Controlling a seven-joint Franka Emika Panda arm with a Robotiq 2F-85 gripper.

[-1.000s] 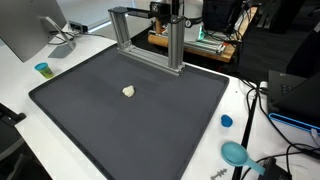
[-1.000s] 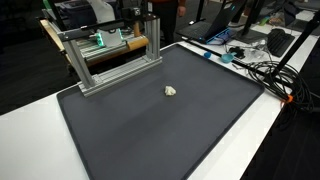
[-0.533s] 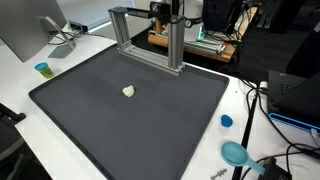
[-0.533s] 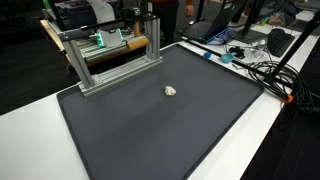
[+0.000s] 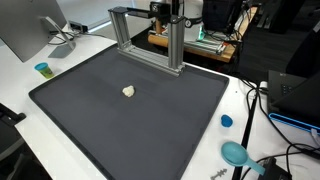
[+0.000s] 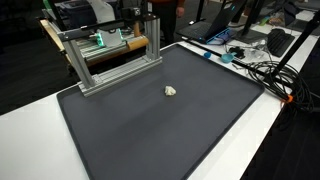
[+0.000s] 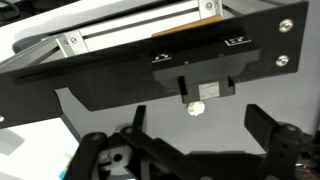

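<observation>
A small whitish lump point(image 5: 128, 91) point(image 6: 171, 91) lies alone on the big dark mat point(image 5: 130, 135) point(image 6: 170, 135) in both exterior views. The gripper does not show in either exterior view. In the wrist view the gripper point(image 7: 198, 125) is open, its two dark fingers point(image 7: 262, 122) spread wide with nothing between them. The lump point(image 7: 196, 108) sits some way beyond the fingertips, roughly centred between them, and nothing touches it.
An aluminium frame point(image 5: 150, 40) point(image 6: 110, 55) stands on the mat's far edge. A blue cup point(image 5: 43, 69), a blue lid point(image 5: 226, 121) and a teal round thing point(image 5: 236, 153) lie on the white table. Cables point(image 6: 265, 70) and a monitor point(image 5: 30, 25) border it.
</observation>
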